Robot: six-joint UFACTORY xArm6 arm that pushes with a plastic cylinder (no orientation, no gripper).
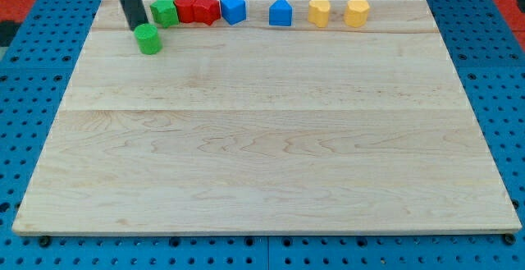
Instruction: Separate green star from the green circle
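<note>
A green circle block (pixel 149 38) sits near the view's top left on the wooden board (pixel 262 139). A green star block (pixel 165 12) lies just above and to its right, at the left end of a row along the top edge. A small gap separates the two green blocks. My tip (pixel 136 27) is at the upper left edge of the green circle, touching or almost touching it. The dark rod rises out of the view's top.
Along the top edge, right of the green star, stand two red blocks (pixel 197 9) touching each other, a blue block (pixel 234 8), a blue house-shaped block (pixel 280 12), and two yellow blocks (pixel 319 12) (pixel 356 12). Blue pegboard surrounds the board.
</note>
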